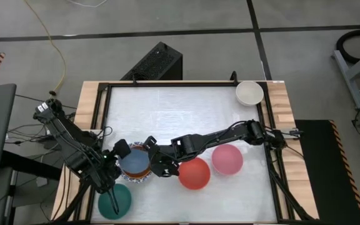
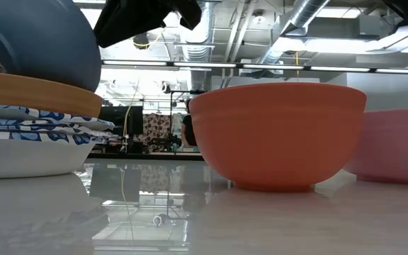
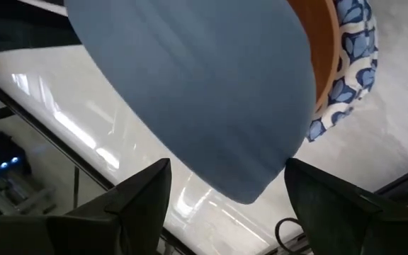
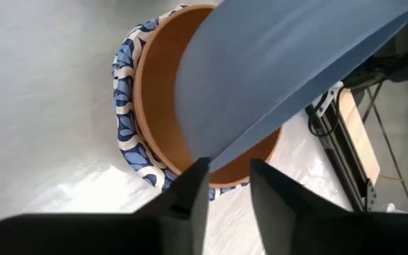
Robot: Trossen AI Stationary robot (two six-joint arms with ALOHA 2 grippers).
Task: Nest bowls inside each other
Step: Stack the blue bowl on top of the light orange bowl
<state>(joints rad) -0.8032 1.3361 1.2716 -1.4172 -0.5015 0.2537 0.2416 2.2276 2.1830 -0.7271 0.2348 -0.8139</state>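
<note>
Plain blue bowl (image 1: 134, 161) sits tilted in orange bowl (image 4: 163, 113) atop blue-patterned white bowls (image 2: 27, 138). Right tool (image 1: 154, 153) parted around its rim; left tool (image 1: 119, 152) wide, empty.

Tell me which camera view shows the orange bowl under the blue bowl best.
The right wrist view: the orange bowl shows its inside and rim. The low view shows only its rim edge, the left wrist view a strip, the high view a thin arc.
</note>
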